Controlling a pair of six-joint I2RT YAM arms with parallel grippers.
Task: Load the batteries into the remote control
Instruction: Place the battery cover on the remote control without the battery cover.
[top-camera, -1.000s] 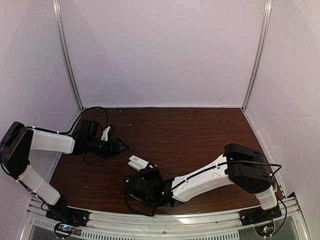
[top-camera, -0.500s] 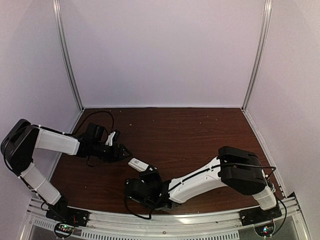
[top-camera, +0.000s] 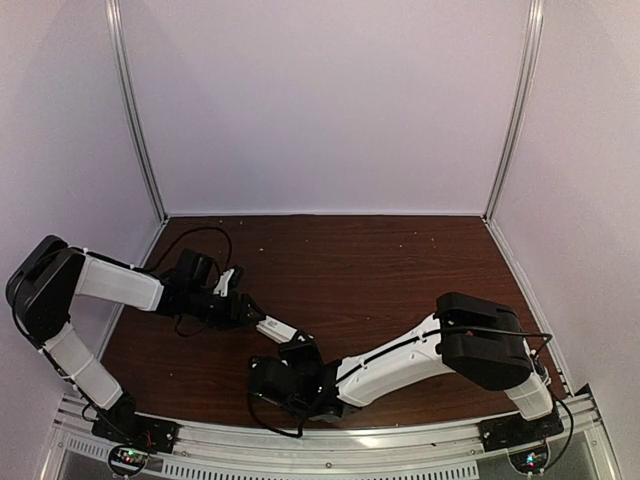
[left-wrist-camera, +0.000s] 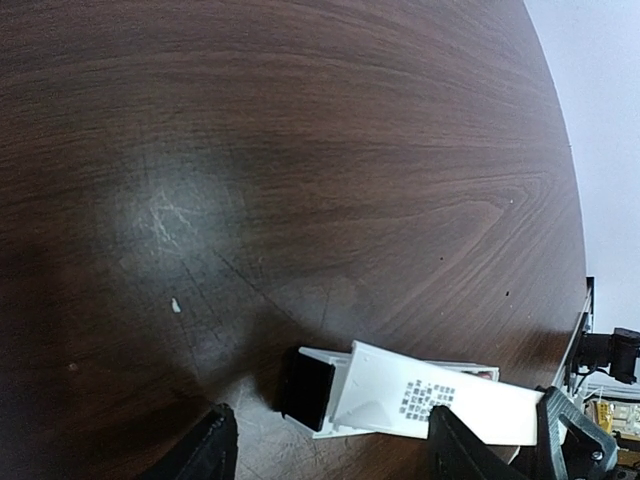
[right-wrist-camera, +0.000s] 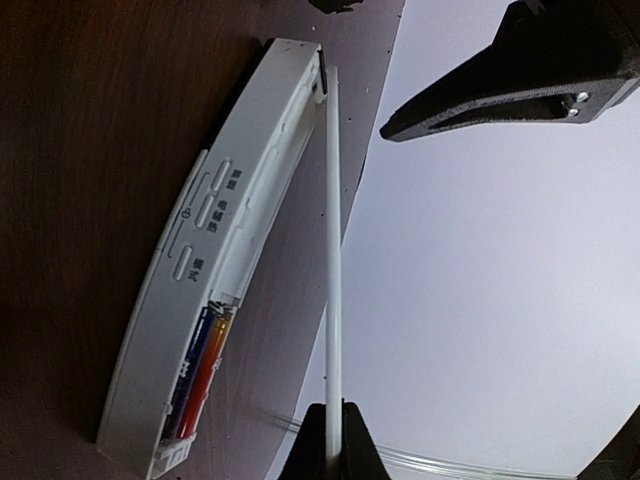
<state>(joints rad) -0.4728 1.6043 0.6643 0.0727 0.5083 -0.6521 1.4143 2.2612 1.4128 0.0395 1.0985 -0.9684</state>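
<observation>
— What is the right gripper (right-wrist-camera: 330, 440) holding?
— It is pinching the thin white cover strip (right-wrist-camera: 331, 250). The left gripper (left-wrist-camera: 335, 450) is gaping at one end of the slim plastic remote control (right-wrist-camera: 230, 240), which is lying on the woodgrain table (left-wrist-camera: 300, 150), the batteries (right-wrist-camera: 200, 365), blue and red-orange cylinders, sitting in its slot.

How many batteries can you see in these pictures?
2. A blue battery and a red-orange battery lie side by side inside the remote control, at one end. Others may be hidden from view.
</observation>
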